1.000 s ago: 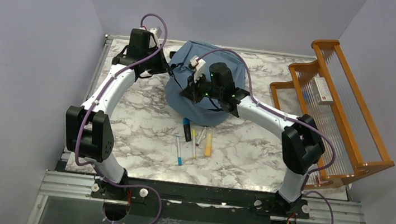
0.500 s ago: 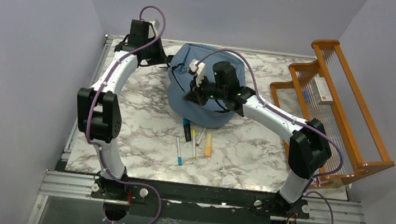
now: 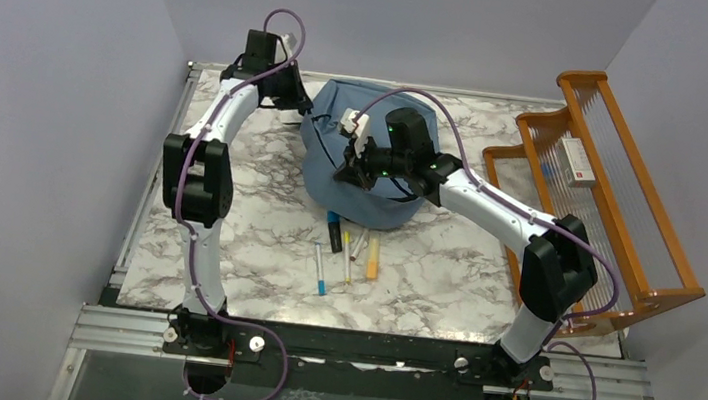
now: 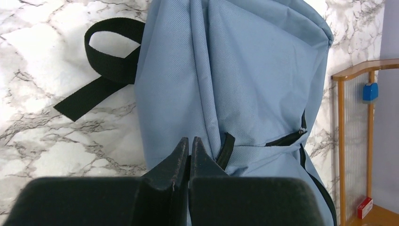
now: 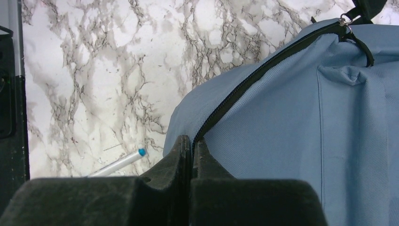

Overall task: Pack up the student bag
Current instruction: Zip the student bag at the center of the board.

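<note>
Student bag (image 3: 328, 169), left jaws and right jaws closed at its fabric, white box (image 3: 577, 162) label illegible

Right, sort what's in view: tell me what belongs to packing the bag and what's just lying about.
Belongs to the job:
- student bag
- pens and markers lying loose in front of it, likely what goes in

Just lying about:
- orange wooden rack on the right
- small white-and-red box resting on that rack
</note>
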You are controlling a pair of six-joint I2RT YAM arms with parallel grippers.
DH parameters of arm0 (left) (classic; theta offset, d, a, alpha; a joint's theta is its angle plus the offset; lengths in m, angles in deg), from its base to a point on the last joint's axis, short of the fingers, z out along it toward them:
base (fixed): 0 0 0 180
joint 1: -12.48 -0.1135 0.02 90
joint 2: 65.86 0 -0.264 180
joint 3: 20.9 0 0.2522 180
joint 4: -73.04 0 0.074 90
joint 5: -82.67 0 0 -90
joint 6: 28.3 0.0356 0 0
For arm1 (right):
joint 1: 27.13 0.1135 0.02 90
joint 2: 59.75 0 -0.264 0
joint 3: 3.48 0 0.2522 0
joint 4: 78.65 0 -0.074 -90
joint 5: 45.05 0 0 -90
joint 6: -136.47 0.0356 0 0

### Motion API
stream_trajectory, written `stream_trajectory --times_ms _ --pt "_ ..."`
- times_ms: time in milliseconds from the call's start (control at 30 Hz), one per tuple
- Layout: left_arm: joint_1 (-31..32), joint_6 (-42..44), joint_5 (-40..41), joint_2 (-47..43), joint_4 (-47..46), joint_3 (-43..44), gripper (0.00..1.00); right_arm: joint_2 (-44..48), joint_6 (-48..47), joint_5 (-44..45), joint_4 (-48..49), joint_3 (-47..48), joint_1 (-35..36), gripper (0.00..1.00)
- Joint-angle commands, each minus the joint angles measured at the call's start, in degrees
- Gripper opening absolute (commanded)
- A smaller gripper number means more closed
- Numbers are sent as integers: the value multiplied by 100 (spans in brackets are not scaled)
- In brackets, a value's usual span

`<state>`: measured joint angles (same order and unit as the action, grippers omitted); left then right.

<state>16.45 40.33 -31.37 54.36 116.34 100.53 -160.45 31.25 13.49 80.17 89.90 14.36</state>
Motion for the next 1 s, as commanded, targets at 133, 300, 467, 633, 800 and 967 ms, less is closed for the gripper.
stream_trajectory --times_ms 133,300,467,633,800,967 --pt "-203 120 -44 256 -807 524 0 411 145 -738 -133 -70 70 0" --pt "-208 -96 -606 212 -980 666 8 324 720 75 271 57 52 0" --pt "-241 -228 -707 -129 -1074 776 32 -105 1225 890 343 835 28 0" --pt "-344 -517 -420 -796 -1176 280 51 -983 1500 1091 -145 2012 -27 0" --pt "-502 -544 -138 -1635 -1449 -928 56 -1771 1262 -565 -825 2868 -27 22" --pt "-495 -543 -164 -2466 -1869 -2508 57 -1468 1074 -953 -712 2315 -27 45"
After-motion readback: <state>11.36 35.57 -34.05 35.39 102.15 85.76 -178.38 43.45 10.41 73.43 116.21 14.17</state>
